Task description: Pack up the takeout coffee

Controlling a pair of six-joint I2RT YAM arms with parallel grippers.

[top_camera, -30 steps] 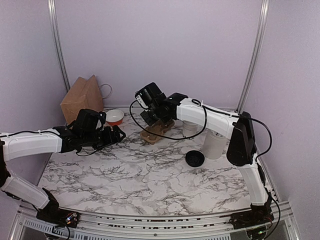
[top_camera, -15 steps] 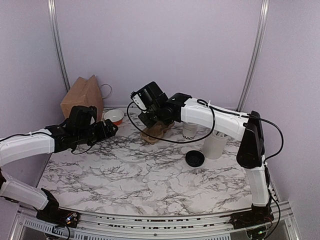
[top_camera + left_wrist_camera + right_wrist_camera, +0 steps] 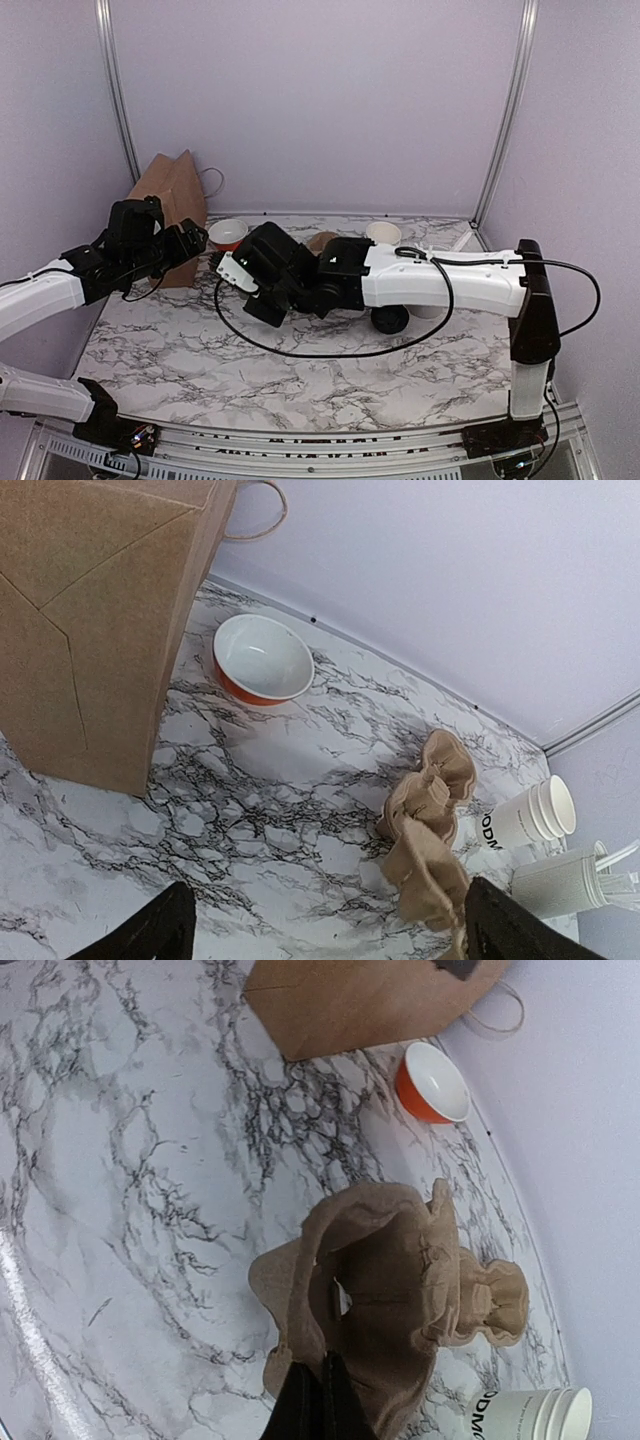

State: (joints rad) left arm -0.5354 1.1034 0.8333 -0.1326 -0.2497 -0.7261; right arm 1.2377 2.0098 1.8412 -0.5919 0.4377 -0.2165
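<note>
Arms have changed places over the last second. The right arm (image 3: 440, 280), which stood high over the back of the marble-patterned tabletop (image 3: 300, 385), now lies low and stretches leftward across it. The left arm (image 3: 45, 290) has drawn back beside the tall brown paper bag (image 3: 165, 210).

The right pincer (image 3: 322, 1370) is pressed together on the rim of the brown moulded-pulp cup carrier (image 3: 385, 1280). That carrier lay flat at the back and now looks tipped up. Whether it is clear of the tabletop I cannot tell. The left pincer (image 3: 328, 890) is spread wide, with nothing between its fingers.

I judge the packing to be at an early stage. The carrier seems to be on its way forward to the middle of the tabletop, and its pockets are empty.

The round black plastic lid (image 3: 390, 318) lies flat on the tabletop just in front of the right forearm, on no cup. Being round, it has no long axis across the tabletop. Its short axis stands upright, and which face is up is too small to tell.

The single white paper cup I cannot pick out. The lettered white cups (image 3: 525, 820) at the back right stand mouth up and show more than one rim, so they look like a nested stack.
</note>
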